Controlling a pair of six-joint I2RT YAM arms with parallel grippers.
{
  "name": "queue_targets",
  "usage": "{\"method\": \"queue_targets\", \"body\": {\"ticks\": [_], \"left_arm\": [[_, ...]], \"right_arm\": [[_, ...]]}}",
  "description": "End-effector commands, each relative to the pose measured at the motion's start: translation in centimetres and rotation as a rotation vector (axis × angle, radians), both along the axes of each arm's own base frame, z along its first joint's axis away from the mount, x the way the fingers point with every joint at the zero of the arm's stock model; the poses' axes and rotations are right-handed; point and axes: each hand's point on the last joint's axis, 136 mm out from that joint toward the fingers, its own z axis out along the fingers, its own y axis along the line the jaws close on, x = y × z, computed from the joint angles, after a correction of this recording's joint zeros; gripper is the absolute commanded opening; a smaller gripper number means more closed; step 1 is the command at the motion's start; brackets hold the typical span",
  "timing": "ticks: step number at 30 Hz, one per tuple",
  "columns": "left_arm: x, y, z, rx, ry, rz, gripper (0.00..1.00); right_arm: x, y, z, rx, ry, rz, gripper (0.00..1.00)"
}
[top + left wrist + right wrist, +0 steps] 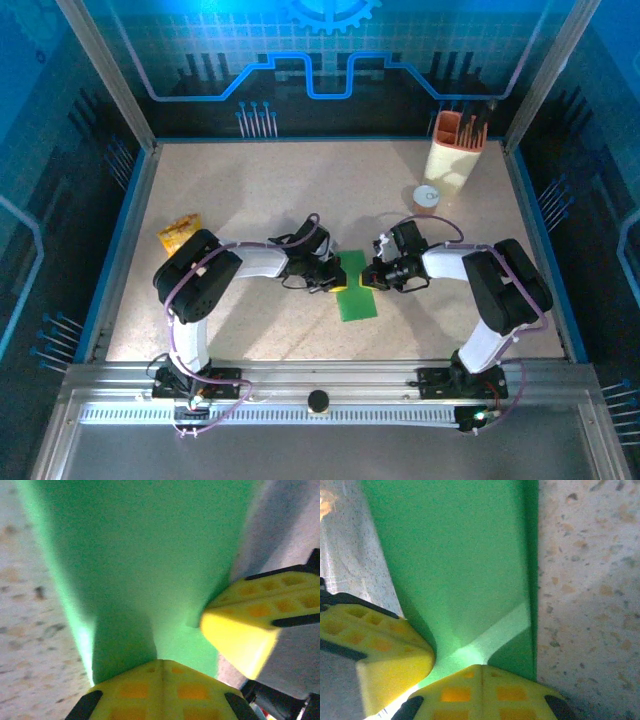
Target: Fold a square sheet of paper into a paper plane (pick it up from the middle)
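Early stage: paper (357, 295) is lying as a narrow rectangle.
Left gripper (338, 283) and right gripper (369, 280) are pinching it; dart folds are remaining.

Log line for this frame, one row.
task: mid-fold | paper: narrow strip | left claw: shut, tip at paper's left edge | right claw: shut, tip at right edge

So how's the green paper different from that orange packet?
The green paper is plain, a narrow rectangle; the packet is yellow-orange and crinkled. The paper sits mid-table between the left gripper and right gripper; the packet lies alone near the left edge. Both are on the table.
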Motion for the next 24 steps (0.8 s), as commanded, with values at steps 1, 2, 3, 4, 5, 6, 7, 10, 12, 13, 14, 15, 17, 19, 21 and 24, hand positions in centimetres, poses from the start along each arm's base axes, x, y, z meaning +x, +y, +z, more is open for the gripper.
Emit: {"method": "queue_targets", "body": {"ticks": [1, 2, 3, 4, 5, 6, 7, 10, 12, 13, 14, 15, 17, 19, 21, 24], "left_arm": [[-1.5, 2.4, -3.6, 0.101, 0.038, -0.001, 0.00], [-1.9, 2.7, -4.1, 0.117, 0.044, -0.007, 0.00], [-2.0, 3.0, -4.5, 0.130, 0.047, -0.008, 0.00], [-2.1, 3.2, -4.5, 0.142, 0.046, -0.008, 0.00], [-1.9, 3.3, -4.2, 0.143, 0.039, -0.005, 0.00], [-1.7, 3.1, -3.6, 0.135, 0.032, -0.004, 0.00], [-1.2, 2.6, -2.6, 0.119, 0.015, -0.007, 0.00], [0.3, 1.2, 1.0, 0.053, -0.046, -0.006, 0.00], [1.2, 0.4, 2.7, 0.019, -0.081, -0.015, 0.00], [1.6, 0.0, 3.3, 0.008, -0.094, -0.023, 0.00], [2.0, -0.3, 3.4, 0.003, -0.104, -0.032, 0.00], [2.2, -0.6, 3.2, -0.003, -0.103, -0.041, 0.00], [2.5, -1.0, 2.2, -0.018, -0.080, -0.043, 0.00], [2.7, -0.8, 0.9, -0.023, -0.055, -0.025, 0.00], [2.8, -0.2, -0.1, -0.012, -0.041, -0.007, 0.00], [2.4, 0.6, -0.9, 0.014, -0.046, -0.010, 0.00]], "right_arm": [[-3.1, -3.3, -4.4, -0.172, 0.144, -0.051, 0.00], [-3.1, -3.4, -4.4, -0.176, 0.144, -0.052, 0.00], [-3.1, -3.4, -4.5, -0.178, 0.146, -0.054, 0.00], [-3.1, -3.5, -4.5, -0.180, 0.145, -0.054, 0.00], [-3.2, -3.5, -4.6, -0.184, 0.148, -0.054, 0.00], [-3.2, -3.6, -4.6, -0.185, 0.148, -0.055, 0.00], [-3.2, -3.6, -4.5, -0.185, 0.147, -0.054, 0.00], [-3.2, -3.6, -4.5, -0.186, 0.145, -0.055, 0.00], [-3.1, -3.6, -4.4, -0.189, 0.142, -0.054, 0.00], [-3.2, -3.7, -4.5, -0.191, 0.144, -0.054, 0.00], [-3.2, -3.6, -4.5, -0.189, 0.142, -0.054, 0.00], [-3.2, -3.6, -4.5, -0.189, 0.141, -0.054, 0.00], [-3.2, -3.7, -4.6, -0.191, 0.144, -0.054, 0.00], [-3.2, -3.7, -4.6, -0.193, 0.142, -0.056, 0.00], [-3.2, -3.7, -4.6, -0.191, 0.140, -0.059, 0.00], [-3.2, -3.7, -4.6, -0.192, 0.140, -0.060, 0.00]]}}
